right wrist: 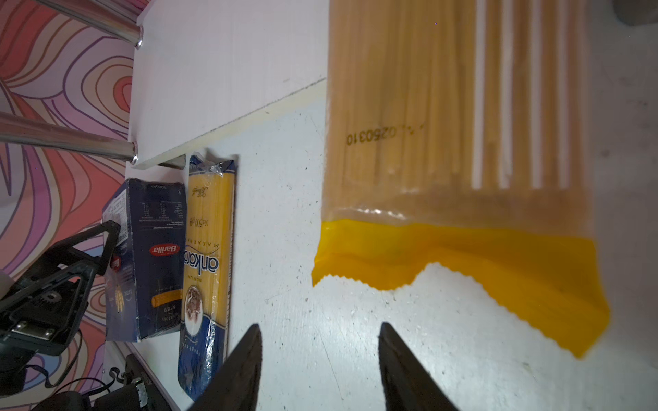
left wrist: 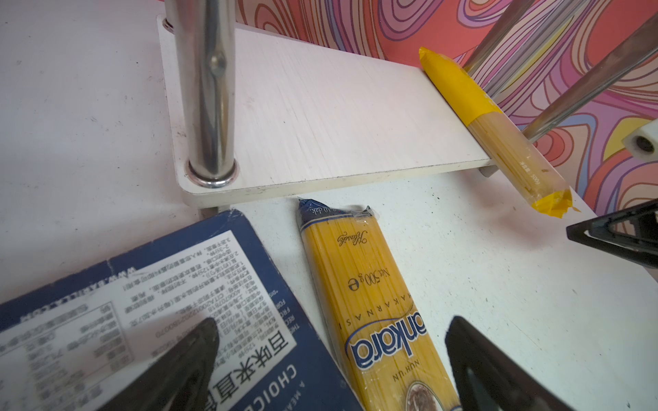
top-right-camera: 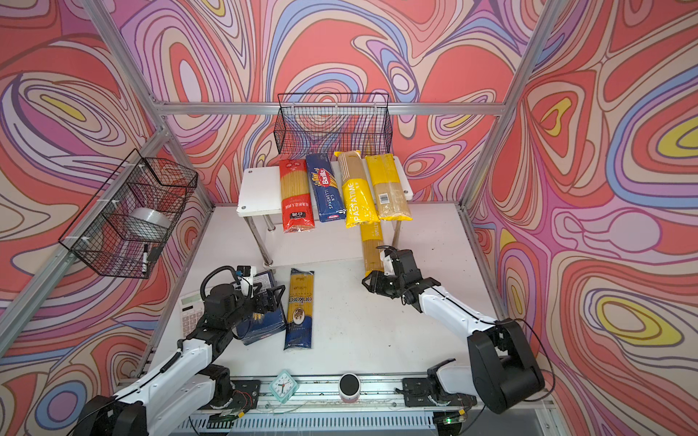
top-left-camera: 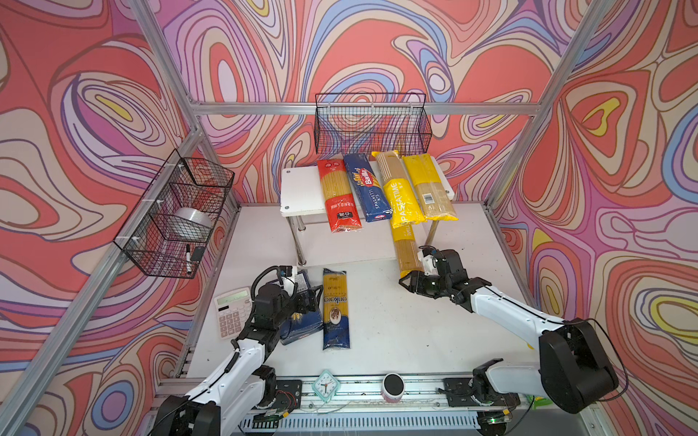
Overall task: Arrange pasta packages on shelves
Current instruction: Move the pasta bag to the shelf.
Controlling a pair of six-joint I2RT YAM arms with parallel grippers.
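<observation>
The white shelves (top-left-camera: 298, 188) carry four pasta packages side by side on the top board: a red bag (top-left-camera: 338, 196), a blue Barilla box (top-left-camera: 367, 188), a yellow PASTATIME bag (top-left-camera: 400, 192) and a yellow barcode bag (top-left-camera: 430, 188). Another yellow pack (top-left-camera: 406, 253) (right wrist: 445, 142) lies on the lower board (left wrist: 320, 117), its end overhanging onto the table. My right gripper (top-left-camera: 406, 281) (right wrist: 320, 341) is open and empty just short of that end. A wide blue Barilla box (top-left-camera: 302, 324) (left wrist: 142, 302) and a yellow and dark-blue Ankara bag (top-left-camera: 335, 309) (left wrist: 374, 284) lie on the table. My left gripper (top-left-camera: 308, 298) (left wrist: 331, 363) hovers open over both.
A black wire basket (top-left-camera: 372, 124) hangs on the back wall above the shelves. Another basket (top-left-camera: 177, 211) on the left wall holds a tape roll and a marker. A calculator (top-left-camera: 232, 313) lies left of the box. A small clock (top-left-camera: 325, 385) and a cup (top-left-camera: 393, 387) sit at the front rail.
</observation>
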